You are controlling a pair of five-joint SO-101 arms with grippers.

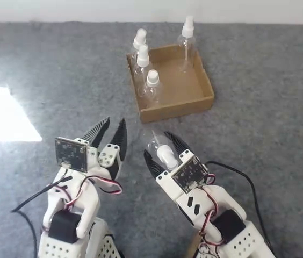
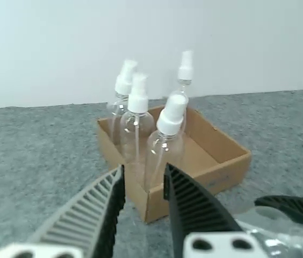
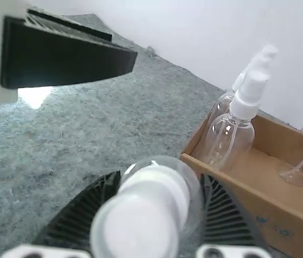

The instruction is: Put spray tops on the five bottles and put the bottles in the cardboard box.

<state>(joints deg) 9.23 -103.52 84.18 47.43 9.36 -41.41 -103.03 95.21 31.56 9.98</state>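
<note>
High view: we have the fifth bottle (image 1: 158,143), spray top on, clenched in the right end effector (image 1: 157,146) just short of the cardboard box (image 1: 178,110); four capped bottles (image 1: 151,86) stand inside; the left end effector (image 1: 115,121) hangs released, empty, above the surface (image 1: 259,145); we judge boxing is in hand; next, clear the front wall and lower onto free floor.

Clear glossy plastic bottles (image 1: 151,92) with matt white spray tops (image 1: 152,77); matt brown cardboard box (image 1: 175,112); rough grey cloth over the bench (image 1: 269,70).
</note>
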